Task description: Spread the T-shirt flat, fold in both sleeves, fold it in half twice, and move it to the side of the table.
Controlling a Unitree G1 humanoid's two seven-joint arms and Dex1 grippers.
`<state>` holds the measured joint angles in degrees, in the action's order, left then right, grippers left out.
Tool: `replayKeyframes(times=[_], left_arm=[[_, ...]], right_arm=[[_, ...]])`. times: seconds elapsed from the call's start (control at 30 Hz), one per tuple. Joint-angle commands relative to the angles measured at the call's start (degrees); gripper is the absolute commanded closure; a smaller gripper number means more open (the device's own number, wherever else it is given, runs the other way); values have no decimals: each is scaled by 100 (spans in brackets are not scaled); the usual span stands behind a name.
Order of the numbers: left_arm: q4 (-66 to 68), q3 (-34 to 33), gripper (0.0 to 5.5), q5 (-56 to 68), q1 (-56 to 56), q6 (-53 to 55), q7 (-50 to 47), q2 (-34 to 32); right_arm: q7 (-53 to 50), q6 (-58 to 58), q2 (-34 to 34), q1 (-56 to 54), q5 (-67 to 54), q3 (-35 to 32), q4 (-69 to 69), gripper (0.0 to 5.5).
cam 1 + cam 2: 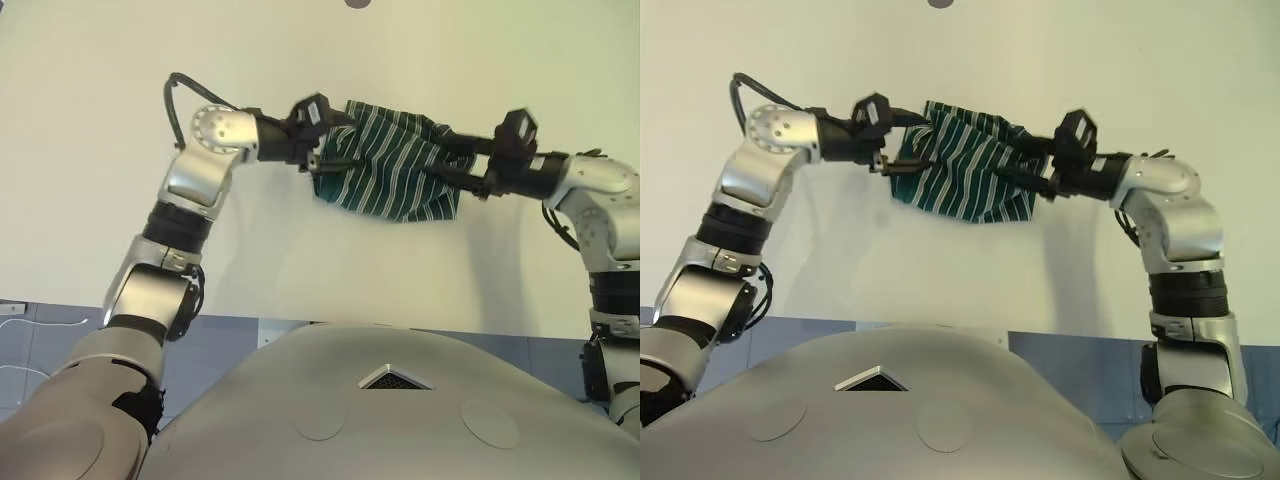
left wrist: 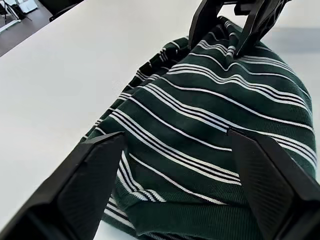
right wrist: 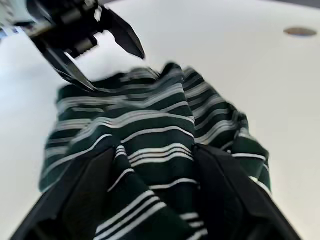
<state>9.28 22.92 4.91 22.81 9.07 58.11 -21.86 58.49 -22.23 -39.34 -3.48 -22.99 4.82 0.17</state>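
The shirt [image 1: 392,168] lies bunched on the table [image 1: 300,60], its sleeves lost in the folds. My left pincer [image 2: 176,134] and right pincer [image 3: 152,150] stand apart, astride it from either end. The top runs wide beyond, with the near edge toward me.

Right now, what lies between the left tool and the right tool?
The bunched dark green, white-striped T-shirt spans from left tool to right tool, in both eye views.
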Motion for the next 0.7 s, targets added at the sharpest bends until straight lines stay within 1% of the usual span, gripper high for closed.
replayKeyframes(times=[0.03,0.1,0.17,0.23,0.3,0.37,0.43,0.47,0.53,0.57,0.63,0.67,0.7], left_arm=[[-436,563,126,-657,-399,-385,-9,-257],[-570,841,96,-1158,-644,-681,10,-655],[-661,887,68,-1418,-789,-833,-13,-931],[-765,776,37,-1481,-861,-881,-104,-1094],[-882,566,12,-1404,-865,-857,-262,-1158],[-1149,190,12,-1052,-857,-744,-404,-1096],[-1534,-370,12,-322,-838,-348,-493,-872],[-1647,-768,12,128,-802,-71,-605,-745],[-1622,-1511,12,786,-750,319,-942,-554],[-1547,-1856,12,1018,-747,457,-1175,-454],[-1401,-2301,12,1265,-765,604,-1551,-306],[-1311,-2431,12,1283,-784,627,-1714,-265],[-1266,-2484,12,1264,-833,599,-1810,-243]], right_arm=[[-138,295,234,-550,359,91,668,315],[-393,464,442,-930,535,24,1040,349],[-855,755,552,-1186,860,-54,1504,373],[-1212,1061,658,-1333,979,-260,1762,373],[-1133,1100,806,-1393,585,-548,1420,373],[-844,1076,942,-1378,277,-508,827,373],[-452,1083,1013,-1192,277,-74,398,373],[-223,1124,1059,-1055,385,269,334,373],[123,1211,1151,-886,654,840,556,373],[271,1245,1210,-889,743,1008,915,373],[265,1458,1396,-1064,928,1061,1932,373],[172,1623,1494,-1210,1029,994,2615,373],[-145,1870,1542,-1373,1078,765,3530,373]])
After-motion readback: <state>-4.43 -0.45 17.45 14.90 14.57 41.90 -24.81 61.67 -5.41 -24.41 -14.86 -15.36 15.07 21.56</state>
